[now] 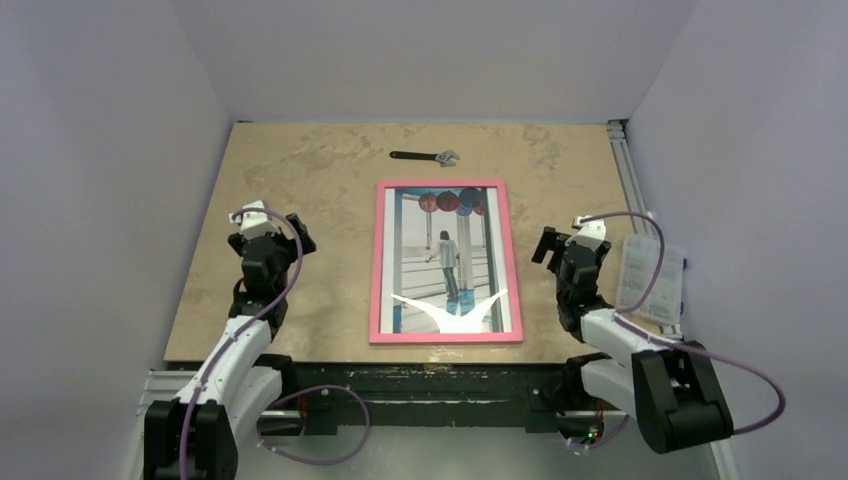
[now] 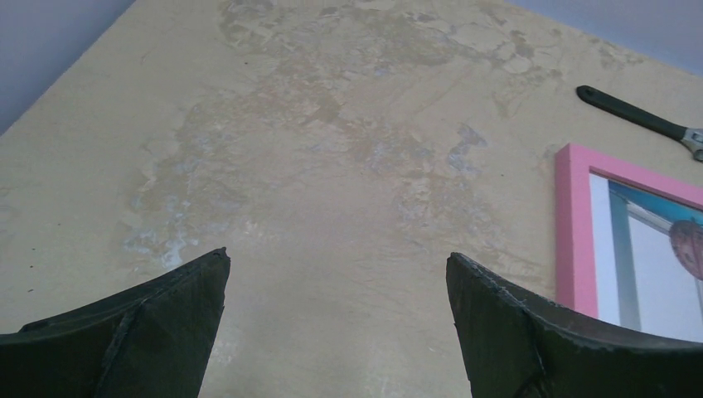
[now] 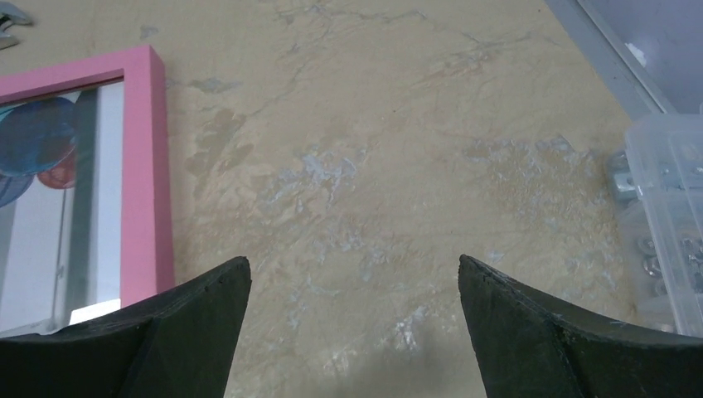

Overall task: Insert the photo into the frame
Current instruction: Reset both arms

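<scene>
You look finished: the photo (image 1: 447, 255) sits inside the frame (image 1: 377, 262), face up on the table (image 1: 300, 180), with the left gripper (image 2: 338, 255) and right gripper (image 3: 355, 260) flanking it, jaws apart and empty, so just retreat.

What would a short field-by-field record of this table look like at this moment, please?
centre: pink frame lying flat on the table
inside it: photo, picture side up
far side: wrench, beyond the frame and apart from it
right edge: clear plastic box
left hand: open, empty, above bare table left of the frame
right hand: open, empty, between the frame and the plastic box
</scene>
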Controlling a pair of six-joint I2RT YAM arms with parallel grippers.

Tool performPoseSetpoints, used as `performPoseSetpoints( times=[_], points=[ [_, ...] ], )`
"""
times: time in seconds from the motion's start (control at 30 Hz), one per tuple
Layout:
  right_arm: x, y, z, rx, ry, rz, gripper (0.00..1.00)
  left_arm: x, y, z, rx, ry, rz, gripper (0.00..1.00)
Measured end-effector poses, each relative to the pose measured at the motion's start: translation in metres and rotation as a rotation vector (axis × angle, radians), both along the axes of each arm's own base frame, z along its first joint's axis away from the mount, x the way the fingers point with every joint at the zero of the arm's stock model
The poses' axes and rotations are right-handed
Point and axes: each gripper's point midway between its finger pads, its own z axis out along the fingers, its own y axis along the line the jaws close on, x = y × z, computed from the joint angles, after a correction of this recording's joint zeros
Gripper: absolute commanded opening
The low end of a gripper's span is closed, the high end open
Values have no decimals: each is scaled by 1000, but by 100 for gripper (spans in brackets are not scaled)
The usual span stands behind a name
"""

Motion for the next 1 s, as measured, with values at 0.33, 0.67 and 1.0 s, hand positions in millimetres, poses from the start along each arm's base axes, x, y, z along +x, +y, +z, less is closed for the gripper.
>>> performPoseSetpoints(
  times=[0.33,0.67,1.0],
  points=[
    [30,-14,2,-37,-70,-42,93,14,14,-52,135,47,14,100],
    [45,-19,-8,-75,-99,-53,94,42,7,-52,216,-15,-70,100],
    [53,-22,-7,-77,-114,-63,96,52,9,-45,223,-27,-59,100]
  ],
)
